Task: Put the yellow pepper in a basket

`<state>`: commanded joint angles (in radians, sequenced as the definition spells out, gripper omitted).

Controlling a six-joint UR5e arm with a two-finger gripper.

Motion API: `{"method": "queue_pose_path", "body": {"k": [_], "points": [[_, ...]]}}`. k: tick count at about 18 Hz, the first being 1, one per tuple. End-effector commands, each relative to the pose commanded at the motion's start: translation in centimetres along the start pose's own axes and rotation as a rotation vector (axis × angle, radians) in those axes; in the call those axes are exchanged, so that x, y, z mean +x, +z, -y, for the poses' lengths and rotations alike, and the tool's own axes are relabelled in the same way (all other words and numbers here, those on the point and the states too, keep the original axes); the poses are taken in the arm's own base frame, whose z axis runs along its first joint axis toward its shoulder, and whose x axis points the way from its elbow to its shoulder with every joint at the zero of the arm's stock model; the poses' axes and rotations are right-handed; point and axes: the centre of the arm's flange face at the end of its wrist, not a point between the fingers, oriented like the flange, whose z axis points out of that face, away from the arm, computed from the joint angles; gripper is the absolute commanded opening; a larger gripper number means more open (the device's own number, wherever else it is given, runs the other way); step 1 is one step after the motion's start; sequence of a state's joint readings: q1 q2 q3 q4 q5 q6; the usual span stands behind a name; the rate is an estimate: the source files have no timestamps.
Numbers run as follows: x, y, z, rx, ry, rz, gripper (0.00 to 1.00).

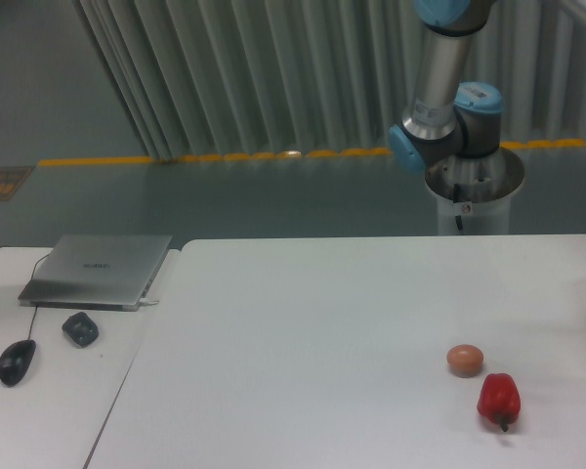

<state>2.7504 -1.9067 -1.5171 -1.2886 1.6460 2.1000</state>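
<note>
A wide white table [303, 322] fills the lower part of the view, with a second, lower white desk [59, 391] butted against its left side. Behind the table's far edge stands the robot arm [447, 88], its grey tube rising out of the top of the frame and its blue-capped joints sitting above a round pedestal [474, 200]; only this lower stretch of the arm shows, so the gripper is out of sight and how far its fingers are open, or whether they hold anything, cannot be told. No yellow pepper and no basket can be seen anywhere in this view. On the left desk a closed silver laptop [98, 270] lies near the back, with a small dark lump [80, 328] just in front of it and a black computer mouse [17, 362] nearer the front, its cord running back toward the laptop. Toward the right front of the big table a red pepper [498, 400] lies on its side, stem pointing toward the camera, and a small tan-orange ball [465, 360] sits just beside it, up and to the left, close but not touching.
</note>
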Motion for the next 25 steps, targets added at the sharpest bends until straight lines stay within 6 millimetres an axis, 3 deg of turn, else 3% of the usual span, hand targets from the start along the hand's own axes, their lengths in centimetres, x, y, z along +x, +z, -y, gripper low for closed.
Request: {"method": "queue_pose_path", "body": {"k": [25], "points": [[0.28, 0.54, -0.43, 0.063, -0.026, 0.025, 1.00]]}}
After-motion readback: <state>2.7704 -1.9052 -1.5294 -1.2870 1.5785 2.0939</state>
